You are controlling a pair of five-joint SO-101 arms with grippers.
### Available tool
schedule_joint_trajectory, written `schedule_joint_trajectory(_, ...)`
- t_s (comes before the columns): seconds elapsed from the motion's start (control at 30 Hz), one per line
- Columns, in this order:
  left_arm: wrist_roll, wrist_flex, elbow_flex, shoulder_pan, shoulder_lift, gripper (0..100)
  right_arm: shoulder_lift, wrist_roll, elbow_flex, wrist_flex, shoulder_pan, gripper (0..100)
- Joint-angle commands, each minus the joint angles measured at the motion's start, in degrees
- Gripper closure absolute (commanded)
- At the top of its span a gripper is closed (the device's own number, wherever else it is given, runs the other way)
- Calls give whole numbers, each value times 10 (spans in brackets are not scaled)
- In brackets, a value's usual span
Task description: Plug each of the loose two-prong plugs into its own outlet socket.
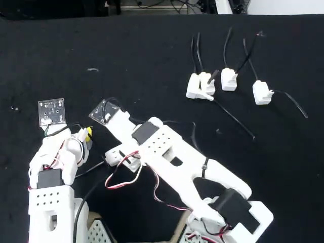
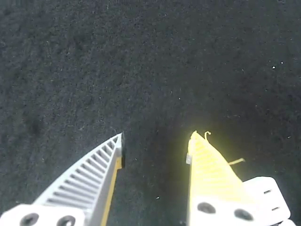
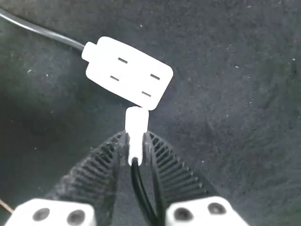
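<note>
My right gripper [image 3: 136, 137] is shut on a white two-prong plug [image 3: 136, 129] with a black cord. The plug's front end touches the edge of a white outlet block [image 3: 126, 75] with two pairs of slots. From above, this gripper [image 1: 112, 117] sits at the white outlet block. My left arm's camera board is to the left. My left gripper [image 2: 155, 141] is open over bare black cloth, with nothing between its grey and yellow fingers; it [image 1: 85, 135] rests below its camera board. Four white outlet blocks with plugs [image 1: 200, 86] in them lie at the far right.
Black cords trail from the blocks and plugs toward the table's back edge and to the right. One long cord [image 1: 233, 119] runs diagonally across the cloth toward the right arm. Red and white servo wires [image 1: 126, 174] hang between the two arms.
</note>
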Motion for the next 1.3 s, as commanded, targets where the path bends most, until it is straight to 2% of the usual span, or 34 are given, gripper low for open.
schedule_joint_trajectory(0.0,-7,-8,-6,-2,-4,770,-2,-3,-33,-18,15,988)
schedule_joint_trajectory(0.2,-7,-8,-5,-2,-4,770,0,-3,-34,-37,56,988)
schedule_joint_trajectory(0.33,-7,-8,-5,-2,-4,770,-3,-2,-37,-29,58,988)
schedule_joint_trajectory(0.53,-7,-8,-5,-2,-4,770,1,2,-129,77,59,988)
schedule_joint_trajectory(0.73,-7,-7,-5,-9,-3,770,34,-3,-197,106,57,988)
schedule_joint_trajectory(0.87,2,-10,-11,-75,-4,770,87,-4,-236,119,57,988)
schedule_joint_trajectory(1.17,120,-12,-32,-211,-4,770,150,-36,-340,191,57,988)
schedule_joint_trajectory(1.27,146,-12,-33,-233,-4,770,155,-36,-366,200,57,988)
